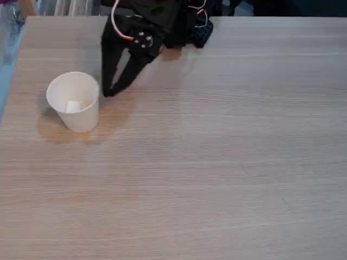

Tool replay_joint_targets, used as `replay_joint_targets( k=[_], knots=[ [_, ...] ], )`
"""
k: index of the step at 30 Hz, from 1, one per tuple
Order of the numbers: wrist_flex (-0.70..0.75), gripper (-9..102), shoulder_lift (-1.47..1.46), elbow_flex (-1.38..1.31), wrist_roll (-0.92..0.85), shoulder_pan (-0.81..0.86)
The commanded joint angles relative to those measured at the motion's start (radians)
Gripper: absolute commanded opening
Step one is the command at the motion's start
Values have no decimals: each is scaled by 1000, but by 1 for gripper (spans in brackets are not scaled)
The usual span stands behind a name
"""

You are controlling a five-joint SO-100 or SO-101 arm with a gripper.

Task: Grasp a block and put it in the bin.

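The bin, a white paper cup (74, 102), stands upright on the left side of the wooden table in the fixed view. A tiny white block (73, 106) lies inside it, at the bottom. My black gripper (107, 93) hangs just right of the cup's rim, tips pointing down near the table. Its two fingers spread apart higher up and meet at the tips, with nothing between them.
The arm's black base with red and white wires (184, 24) sits at the table's far edge. The wooden table (217, 162) stretches wide to the right and front. Its left edge (6, 92) runs close to the cup.
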Motion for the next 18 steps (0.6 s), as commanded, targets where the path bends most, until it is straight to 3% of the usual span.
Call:
replay_joint_targets(
  k=[1, 8, 18],
  knots=[
    [86, 0, 81, -9, 31, -86],
    [307, 0, 284, 123, 71, -284],
    [624, 0, 683, 410, -6, -474]
  ],
)
